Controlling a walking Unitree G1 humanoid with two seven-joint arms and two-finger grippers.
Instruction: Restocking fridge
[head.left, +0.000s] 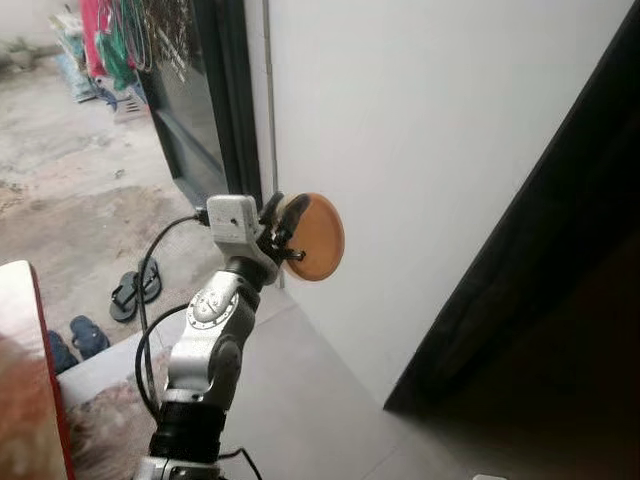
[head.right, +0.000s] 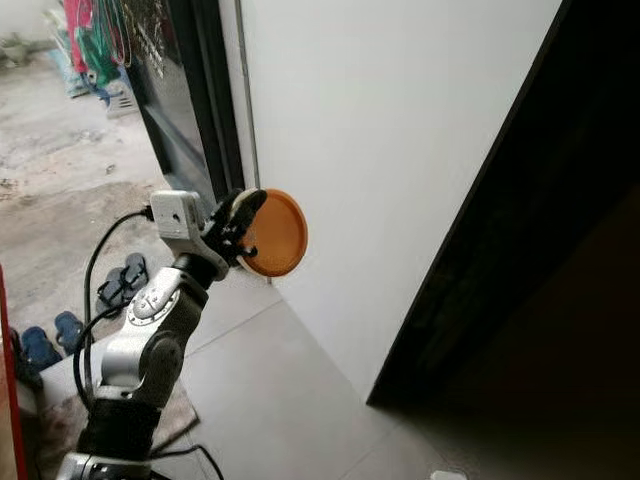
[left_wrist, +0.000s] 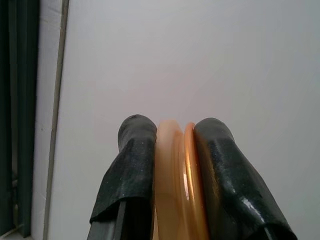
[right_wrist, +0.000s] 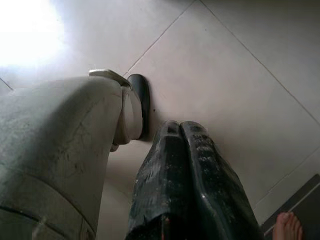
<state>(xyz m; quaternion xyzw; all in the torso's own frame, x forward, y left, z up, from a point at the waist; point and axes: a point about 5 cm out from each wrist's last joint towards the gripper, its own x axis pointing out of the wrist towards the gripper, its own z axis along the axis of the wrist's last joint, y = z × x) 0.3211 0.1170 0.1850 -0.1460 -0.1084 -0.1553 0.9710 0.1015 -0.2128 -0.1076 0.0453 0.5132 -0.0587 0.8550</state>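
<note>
- Beside the white wall (head.left: 430, 150), the left gripper (head.left: 285, 228) pinches a round tub with an orange lid (head.left: 318, 237) edge-on, its face upright.
- Right gripper (right_wrist: 186, 145) hangs shut, empty.

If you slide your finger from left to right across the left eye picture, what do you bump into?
Red edge → sandals → left gripper → orange-lidded tub → white wall → dark opening.
</note>
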